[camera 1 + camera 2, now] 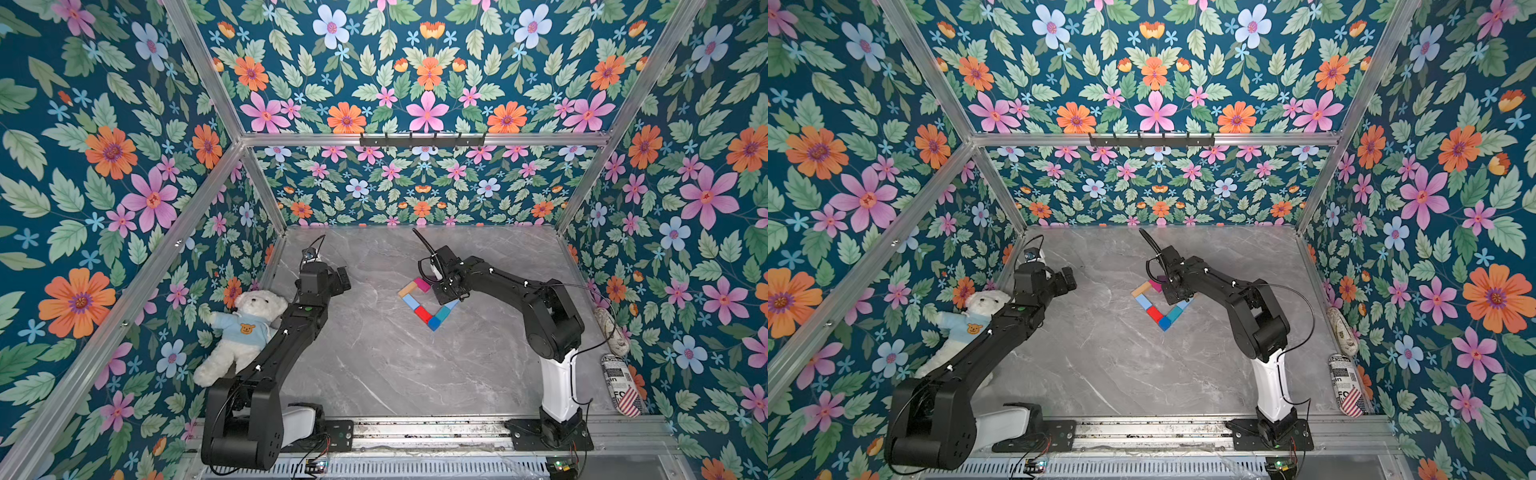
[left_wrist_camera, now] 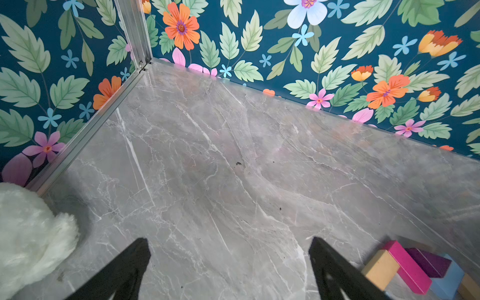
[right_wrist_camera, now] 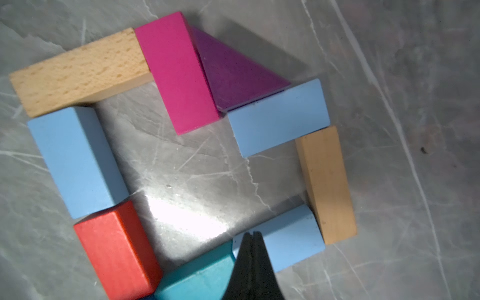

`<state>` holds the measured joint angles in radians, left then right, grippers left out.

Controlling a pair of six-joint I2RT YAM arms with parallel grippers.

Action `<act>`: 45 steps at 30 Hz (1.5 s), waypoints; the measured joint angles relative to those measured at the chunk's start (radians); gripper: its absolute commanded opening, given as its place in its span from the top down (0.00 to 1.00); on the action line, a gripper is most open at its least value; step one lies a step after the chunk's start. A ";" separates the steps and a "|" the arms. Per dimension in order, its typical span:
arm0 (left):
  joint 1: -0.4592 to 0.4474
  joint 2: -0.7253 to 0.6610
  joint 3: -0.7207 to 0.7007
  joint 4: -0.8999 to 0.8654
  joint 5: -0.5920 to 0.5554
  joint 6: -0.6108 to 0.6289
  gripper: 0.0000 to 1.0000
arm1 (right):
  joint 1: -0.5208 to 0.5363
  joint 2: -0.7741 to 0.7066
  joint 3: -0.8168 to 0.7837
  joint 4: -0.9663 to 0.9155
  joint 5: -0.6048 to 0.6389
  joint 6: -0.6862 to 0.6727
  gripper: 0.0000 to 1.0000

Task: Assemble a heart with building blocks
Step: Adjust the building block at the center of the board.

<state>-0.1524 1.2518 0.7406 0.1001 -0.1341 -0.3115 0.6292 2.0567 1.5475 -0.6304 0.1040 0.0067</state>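
Note:
The heart [image 1: 423, 314] lies on the marble table as a hollow outline of building blocks, seen in both top views and closest in the right wrist view. Its outline there runs tan [image 3: 80, 70], magenta [image 3: 179, 75], purple wedge [image 3: 233, 75], light blue [image 3: 278, 117], tan [image 3: 327, 184], light blue [image 3: 291, 239], teal [image 3: 197, 278], red [image 3: 117, 252], light blue [image 3: 75, 161]. The dark blue cube [image 1: 433, 323] forms the point. My right gripper [image 3: 251, 233] is shut and empty, tips over the seam between teal and light blue. My left gripper [image 2: 228, 244] stands open over bare table, left of the heart.
A white teddy bear [image 1: 245, 328] in a blue shirt lies against the left wall under my left arm. Two rolled printed bundles [image 1: 621, 384] rest along the right wall. Floral walls and aluminium rails enclose the table [image 1: 374, 365].

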 measured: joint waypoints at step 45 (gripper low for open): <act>0.000 -0.006 -0.012 0.000 -0.021 -0.001 0.00 | -0.009 0.023 -0.011 0.010 -0.025 -0.010 1.00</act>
<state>-0.1524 1.2453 0.7288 0.1001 -0.1551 -0.3122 0.6201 2.0796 1.5368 -0.6205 0.0788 -0.0029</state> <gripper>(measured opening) 0.997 0.053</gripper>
